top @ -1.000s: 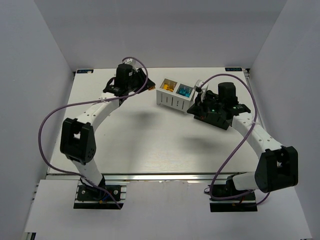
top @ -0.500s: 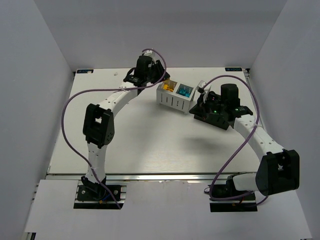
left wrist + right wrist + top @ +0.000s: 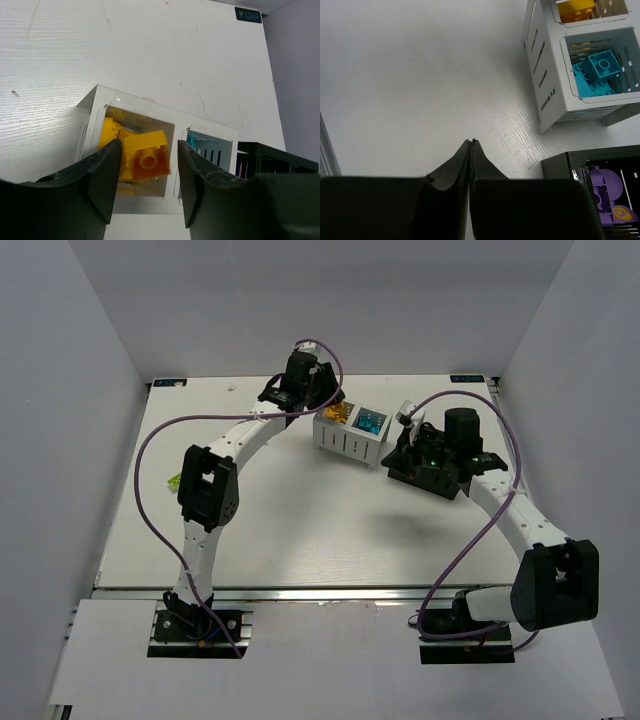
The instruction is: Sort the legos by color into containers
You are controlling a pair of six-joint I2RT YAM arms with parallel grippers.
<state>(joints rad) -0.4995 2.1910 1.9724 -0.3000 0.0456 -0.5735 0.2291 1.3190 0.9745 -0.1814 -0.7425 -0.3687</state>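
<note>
My left gripper [image 3: 147, 185] hangs open over the white box [image 3: 95, 100], above its left compartment. A yellow brick [image 3: 147, 155] lies loose between and below the jaws, over other yellow bricks in that compartment. The box's right compartment holds cyan bricks [image 3: 597, 70]. My right gripper [image 3: 471, 142] is shut and empty over bare table, just left of the black box [image 3: 565, 167], which holds purple bricks [image 3: 605, 192]. In the top view the left gripper [image 3: 325, 400] is at the white box [image 3: 350, 440] and the right gripper [image 3: 398, 450] is at the black box [image 3: 440, 480].
A lime green brick [image 3: 172, 478] lies near the table's left edge, beside the left arm's elbow. The two boxes stand close together at the back right. White walls close in the table on three sides.
My left arm swung right from the back left of the table to over the white box, carrying a yellow brick that now sits free of the open jaws. The right arm barely moved.
</note>
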